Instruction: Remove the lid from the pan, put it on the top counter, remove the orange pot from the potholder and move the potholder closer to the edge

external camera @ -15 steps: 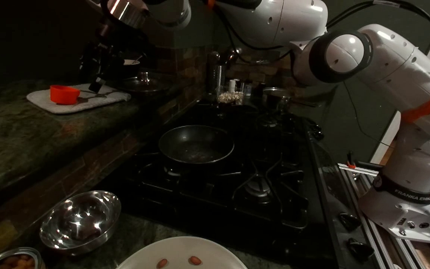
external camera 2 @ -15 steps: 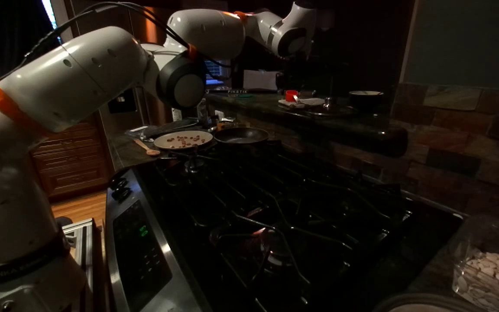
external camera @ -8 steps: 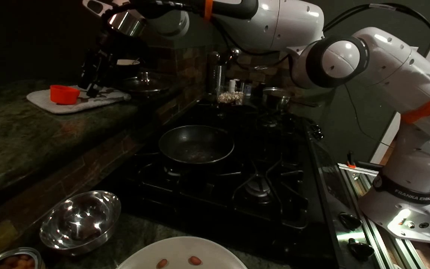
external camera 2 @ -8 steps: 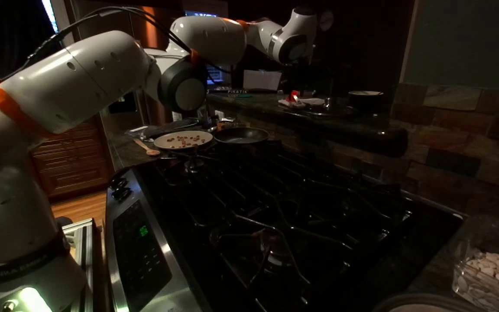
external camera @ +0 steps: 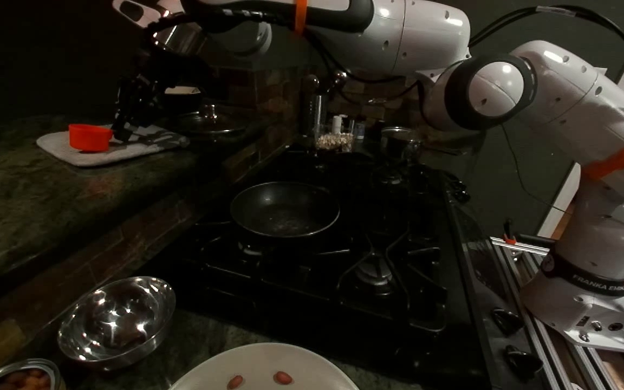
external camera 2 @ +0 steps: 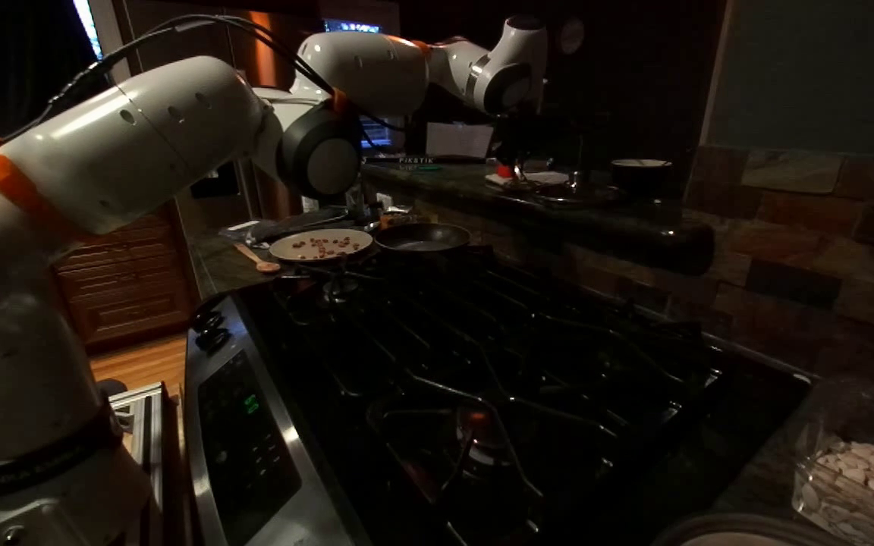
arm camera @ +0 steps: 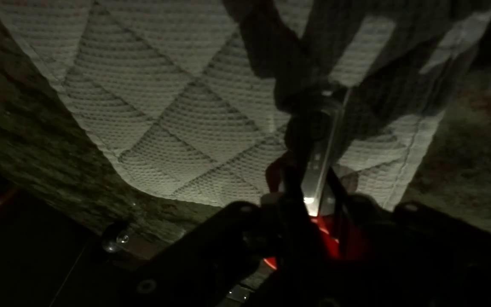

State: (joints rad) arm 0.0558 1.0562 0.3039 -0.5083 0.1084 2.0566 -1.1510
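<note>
In both exterior views the orange pot rests on the white potholder upon the top counter. My gripper points down right beside it. From the wrist, the jaws are shut with the pot's shiny metal handle between them. Only bits of the red pot show past the dark fingers, and the quilted potholder spreads beyond. The lid lies on the counter behind the gripper. Uncovered, the pan sits on the stove, well below the counter's edge.
A dark pot stands behind the gripper, close to the lid. Lower down are a steel bowl, a white plate with nuts, and stove grates. A tub of pale pieces stands past the stove.
My gripper has come down toward the orange pot, and its jaws have gone from open to shut on the handle. The pot and potholder have shifted slightly left in an exterior view.
</note>
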